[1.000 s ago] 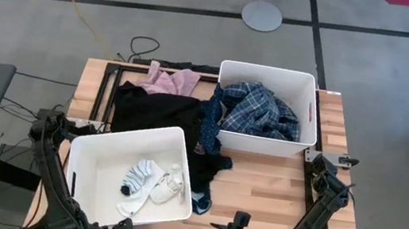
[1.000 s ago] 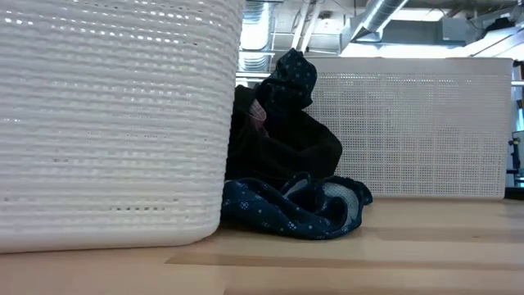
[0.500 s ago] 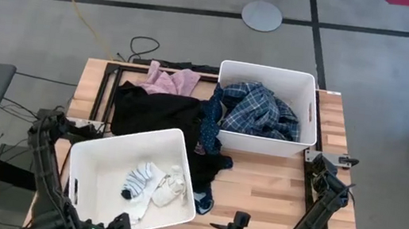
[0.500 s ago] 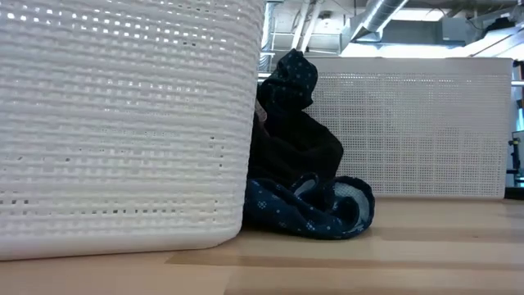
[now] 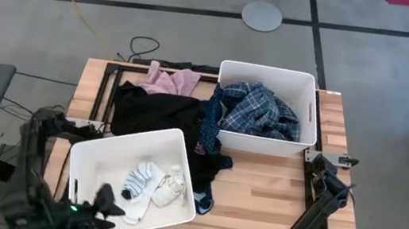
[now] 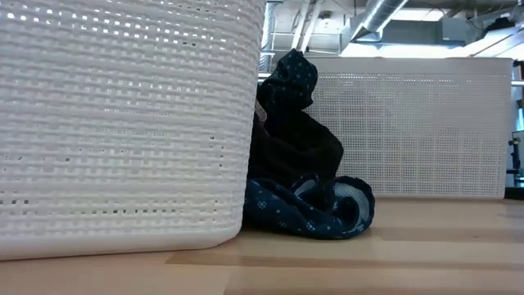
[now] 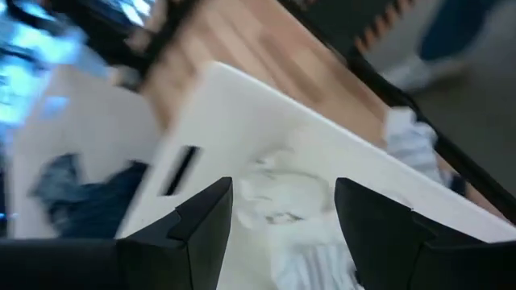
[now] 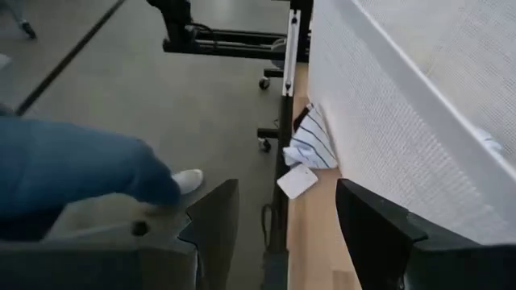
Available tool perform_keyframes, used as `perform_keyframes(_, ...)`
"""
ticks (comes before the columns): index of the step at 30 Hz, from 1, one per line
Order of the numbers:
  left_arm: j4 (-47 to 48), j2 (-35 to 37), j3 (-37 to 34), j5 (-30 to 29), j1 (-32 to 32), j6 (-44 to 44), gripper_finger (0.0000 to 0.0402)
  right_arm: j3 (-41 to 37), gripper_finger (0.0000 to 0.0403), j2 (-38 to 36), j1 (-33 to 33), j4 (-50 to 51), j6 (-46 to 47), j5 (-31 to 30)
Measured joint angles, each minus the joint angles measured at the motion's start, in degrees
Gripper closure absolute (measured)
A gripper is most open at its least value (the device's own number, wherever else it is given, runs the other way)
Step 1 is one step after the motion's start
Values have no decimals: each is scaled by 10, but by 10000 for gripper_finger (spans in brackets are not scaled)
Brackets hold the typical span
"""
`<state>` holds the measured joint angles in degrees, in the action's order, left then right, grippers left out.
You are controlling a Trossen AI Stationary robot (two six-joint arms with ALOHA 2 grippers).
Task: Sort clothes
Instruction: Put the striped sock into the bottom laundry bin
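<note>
Your left gripper (image 7: pixel 278 221) hung with fingers spread and empty over the near bin's (image 5: pixel 82 157) front corner; your right gripper (image 8: pixel 282 234) also stood open, holding nothing, past the table's (image 5: pixel 274 192) near edge. The socks (image 5: pixel 148 185) lay in the near bin, the striped one's long axis running diagonally toward the front left. The plaid shirt (image 5: pixel 257 110) sat crumpled in the far bin (image 5: pixel 271 72). The black garment (image 5: pixel 153 111) and pink garment (image 5: pixel 169 81) lay behind the near bin; the dark blue patterned piece (image 6: pixel 307 209) trailed between bins, long axis front to back. A striped piece (image 8: pixel 310 145), possibly a sock, hung at the front edge
</note>
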<state>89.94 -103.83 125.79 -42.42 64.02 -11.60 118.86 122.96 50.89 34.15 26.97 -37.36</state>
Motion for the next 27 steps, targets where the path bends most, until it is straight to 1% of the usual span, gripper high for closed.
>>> perform_keyframes(2, -1, 18, 13, -39, 11, -8, 187, -36, 180, 0, -6, -46, 3, 0)
perform_keyframes(5, 1, 46, 13, -93, 25, -34, 187, -103, 180, 0, -13, -131, 19, 1)
perform_keyframes(9, 1, 79, 13, -134, 38, -67, 187, -185, 180, 12, -31, -270, 41, 2)
perform_keyframes(11, 2, 90, 13, -146, 40, -74, 187, -201, 180, 31, -40, -311, 45, 11)
perform_keyframes(15, 1, 96, 13, -147, 43, -80, 187, -199, 180, 82, -59, -383, 41, 43)
perform_keyframes(18, 1, 97, 13, -147, 43, -79, 187, -184, 180, 113, -71, -401, 40, 50)
perform_keyframes(22, 1, 97, 12, -147, 42, -85, 187, -144, 180, 161, -85, -421, 32, 52)
perform_keyframes(24, 1, 97, 12, -147, 42, -90, 187, -114, 180, 190, -93, -433, 27, 54)
perform_keyframes(27, 0, 97, 8, -147, 42, -101, 187, -60, 180, 234, -103, -425, 21, 50)
